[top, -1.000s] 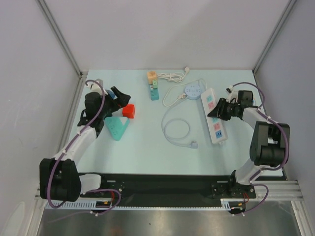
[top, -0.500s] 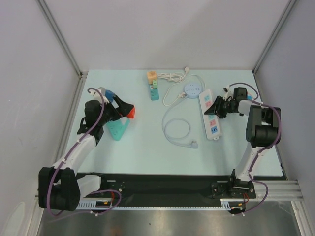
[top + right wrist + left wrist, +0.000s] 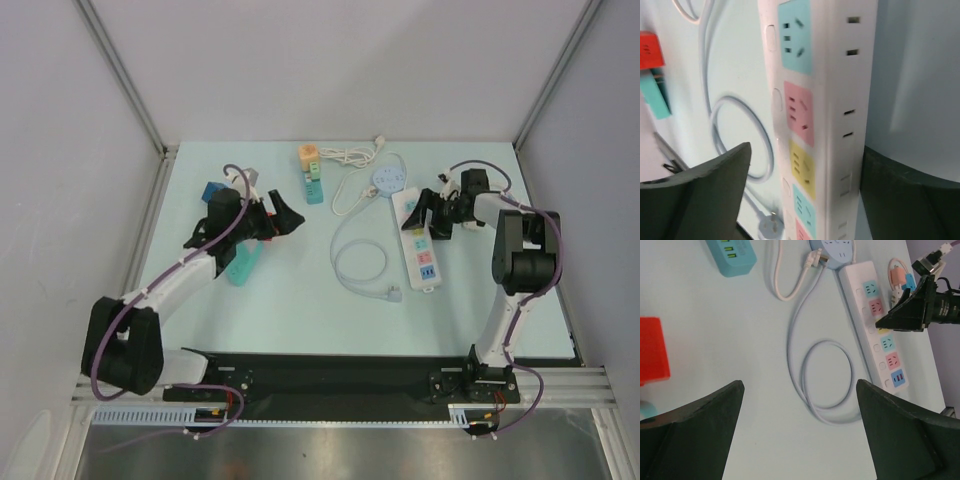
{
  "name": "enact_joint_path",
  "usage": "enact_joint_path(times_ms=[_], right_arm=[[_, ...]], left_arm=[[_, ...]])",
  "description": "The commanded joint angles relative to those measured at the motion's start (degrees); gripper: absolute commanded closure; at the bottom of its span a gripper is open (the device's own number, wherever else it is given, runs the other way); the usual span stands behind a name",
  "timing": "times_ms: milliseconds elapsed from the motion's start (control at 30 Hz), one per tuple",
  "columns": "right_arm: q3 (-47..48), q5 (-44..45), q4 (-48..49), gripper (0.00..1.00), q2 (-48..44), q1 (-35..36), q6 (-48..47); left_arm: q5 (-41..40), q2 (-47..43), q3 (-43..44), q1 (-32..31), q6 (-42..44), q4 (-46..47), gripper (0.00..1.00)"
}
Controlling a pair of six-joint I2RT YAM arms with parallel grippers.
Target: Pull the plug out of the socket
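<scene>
Jaws of the right gripper (image 3: 430,214), shut a moment ago, now stand apart astride the white power strip (image 3: 422,256), suggesting release after a pull; left gripper (image 3: 283,220) open, empty.

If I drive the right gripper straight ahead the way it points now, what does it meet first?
The white power strip. It lies directly ahead of the right gripper, with the open fingers standing on either side of its body. How much gap is left before the palm touches it is hard to judge from these views.
</scene>
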Motion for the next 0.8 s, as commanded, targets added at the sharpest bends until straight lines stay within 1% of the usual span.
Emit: enact_joint_path(times_ms=[0,33,133,200,267,300,367,400,433,467,500,533,633,667,700,767], right_arm=[[0.9,9.7,-3.2,0.1,-4.6,-0.1,-6.1],[0.9,10.8,-3.4,0.07,-5.6,0.0,-7.1],[1.0,14.8,-4.1,0.02,-9.9,-0.1,-10.5],[1.3,15.5,-5.2,0.0,-13.2,-0.2,-13.8],[1.3,15.4,-6.1,0.0,-15.5,-0.3,-16.4],[1.1,14.9,-7.2,0.0,-18.3,-0.3,-19.4],[0.6,12.7,-8.1,0.0,-21.3,-0.5,-21.6],[0.1,10.6,-9.6,0.0,-24.3,-0.7,-24.7],[-0.4,7.7,-10.0,0.0,-26.0,-0.7,-25.2],[-0.8,6.2,-10.3,0.0,-27.4,-0.8,-25.5],[-1.6,4.4,-9.8,0.0,-28.9,-0.9,-25.5],[-4.3,-0.5,-8.9,0.0,-32.4,-1.6,-25.3],[-10.7,-7.2,-3.7,0.0,-37.4,-1.8,-23.5],[-12.0,-8.2,-2.7,0.0,-38.0,-1.7,-23.1],[-12.5,-8.8,-1.9,0.0,-38.5,-1.7,-22.9],[-12.5,-9.9,-2.3,0.0,-38.8,-1.8,-23.1]], left_arm=[[-5.4,5.0,7.2,-2.9,3.5,-2.6,0.0],[-6.0,6.2,8.3,-3.8,3.8,-3.2,0.0],[-9.5,11.7,13.3,-5.4,4.5,-4.7,0.01],[-11.4,14.3,17.7,-6.0,4.9,-7.5,0.0],[-14.3,18.6,20.7,-6.8,5.4,-9.6,0.0],[-15.1,20.2,24.0,-7.0,5.6,-10.5,0.01],[-17.5,24.7,27.2,-7.6,6.1,-12.5,0.01],[-18.3,26.3,30.5,-7.7,6.3,-14.0,0.01],[-19.2,27.8,32.3,-7.9,6.9,-14.9,0.0],[-21.3,31.4,34.2,-7.9,7.1,-15.9,0.01],[-22.3,33.0,38.0,-8.0,7.2,-17.1,0.0],[-22.9,34.8,39.8,-8.0,7.2,-18.8,0.0],[-25.2,41.0,47.2,-8.0,7.4,-22.3,0.01],[-25.7,42.4,49.3,-8.0,7.4,-23.5,0.0],[-26.6,45.5,53.4,-8.0,7.3,-24.6,0.0],[-27.3,48.5,57.3,-8.0,7.0,-27.8,0.03]])
